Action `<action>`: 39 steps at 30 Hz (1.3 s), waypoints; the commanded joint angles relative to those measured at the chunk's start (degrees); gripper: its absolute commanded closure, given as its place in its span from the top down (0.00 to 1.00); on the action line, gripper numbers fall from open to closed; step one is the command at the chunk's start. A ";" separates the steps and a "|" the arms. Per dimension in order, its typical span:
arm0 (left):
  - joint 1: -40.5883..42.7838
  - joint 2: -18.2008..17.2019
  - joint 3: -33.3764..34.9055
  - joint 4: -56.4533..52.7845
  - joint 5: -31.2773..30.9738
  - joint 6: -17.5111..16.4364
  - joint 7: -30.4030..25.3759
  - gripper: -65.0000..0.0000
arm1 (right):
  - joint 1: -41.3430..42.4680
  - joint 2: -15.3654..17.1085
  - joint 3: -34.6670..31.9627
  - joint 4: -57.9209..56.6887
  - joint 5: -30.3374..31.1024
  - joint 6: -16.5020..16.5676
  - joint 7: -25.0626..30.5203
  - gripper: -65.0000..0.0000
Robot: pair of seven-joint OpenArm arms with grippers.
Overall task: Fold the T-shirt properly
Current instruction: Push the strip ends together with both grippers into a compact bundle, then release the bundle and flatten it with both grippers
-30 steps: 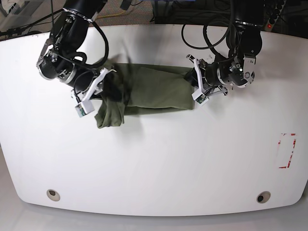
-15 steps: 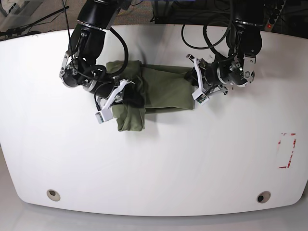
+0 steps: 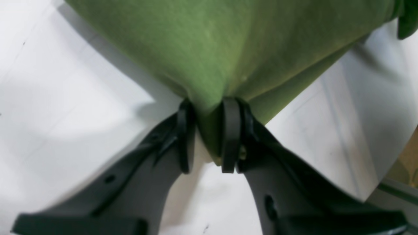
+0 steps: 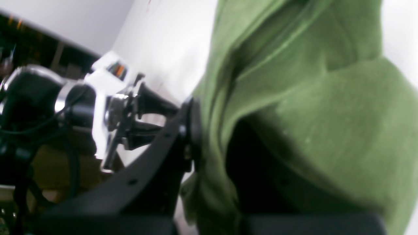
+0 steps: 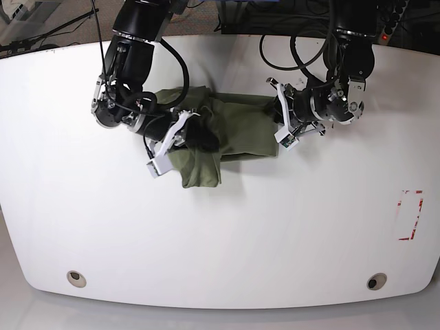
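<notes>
Left wrist view: left hand (image 3: 205, 137) pinched tight on a corner of the olive T-shirt (image 3: 228, 42), well above the white worktop (image 3: 65, 98). Right wrist view: right hand (image 4: 209, 147) clamped on a bunched fold of cloth. Base view: T-shirt (image 5: 234, 130) half folded mid-worktop, held between both hands.

The T-shirt (image 5: 234, 134) is held above the table (image 5: 220, 234), between 2 pincers.
</notes>
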 commanded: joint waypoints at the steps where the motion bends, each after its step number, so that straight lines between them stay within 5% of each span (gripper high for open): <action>1: -0.56 -0.24 -0.09 0.67 -0.51 -0.06 -0.42 0.17 | 1.25 -0.20 -2.59 1.01 0.16 0.36 3.40 0.00; 5: -0.56 -0.15 0.00 0.67 -0.51 -0.06 -0.42 0.17 | 0.98 -0.20 -8.56 0.92 -5.82 0.36 6.57 0.00; 11: -0.56 -0.06 0.00 0.67 -0.51 -0.14 -0.42 0.17 | 1.07 -0.20 -8.92 0.92 -11.71 0.36 8.76 0.02; 17: -0.56 -0.32 0.00 0.67 -0.51 -0.14 -0.42 0.17 | 1.42 -0.20 -8.92 1.36 -19.80 0.36 8.85 0.57; 21: -0.74 -0.24 -0.09 0.67 -0.51 -0.14 -0.42 0.17 | 1.42 -0.29 -10.94 1.54 -22.70 0.36 8.85 0.79; 29: -1.09 -0.06 -0.62 0.67 -0.86 -0.14 -0.42 0.17 | -0.95 1.91 -17.00 13.58 -24.37 0.36 8.85 0.73; 39: -1.00 0.47 -4.13 3.84 -1.04 -0.50 -0.51 0.17 | -2.97 4.98 -8.92 14.72 -21.11 0.36 8.24 0.73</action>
